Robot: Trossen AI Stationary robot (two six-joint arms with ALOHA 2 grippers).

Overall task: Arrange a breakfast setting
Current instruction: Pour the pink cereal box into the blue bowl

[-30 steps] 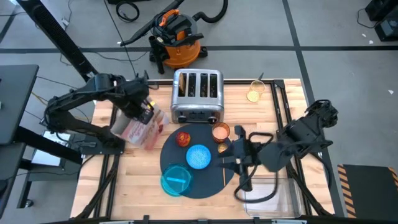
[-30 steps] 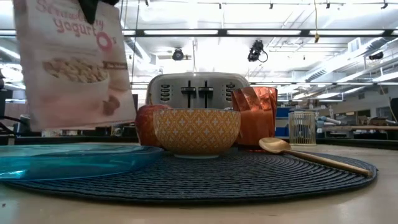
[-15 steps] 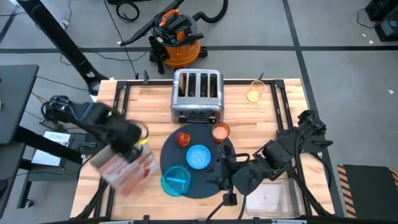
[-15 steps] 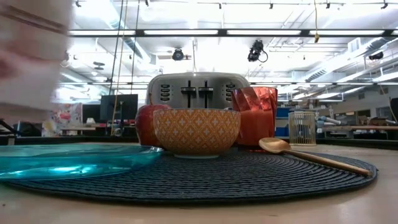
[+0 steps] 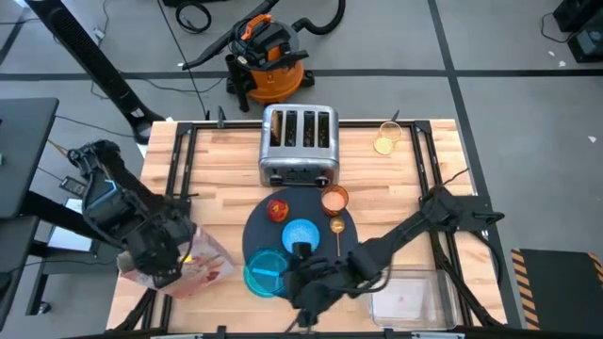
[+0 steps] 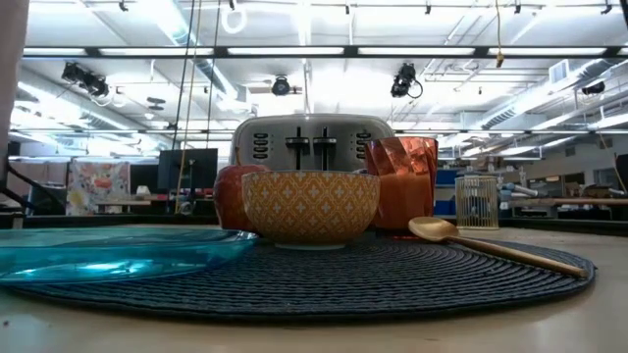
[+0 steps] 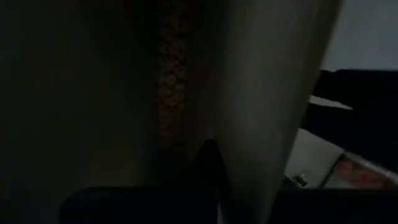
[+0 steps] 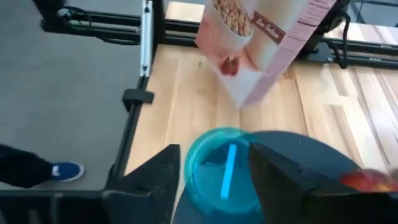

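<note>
Woven mat; glossy plate; wood table.

On the bench, bare wood lies open at 3 o'clock of the mat and between toaster and left edge. The mat itself is crowded: plate, bowl, apple, cup, spoon. The cereal box blocks 9 o'clock.

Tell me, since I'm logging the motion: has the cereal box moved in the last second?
Yes. The cereal box, in the left claw, went from beside the toaster toward the table's front-left corner.
</note>
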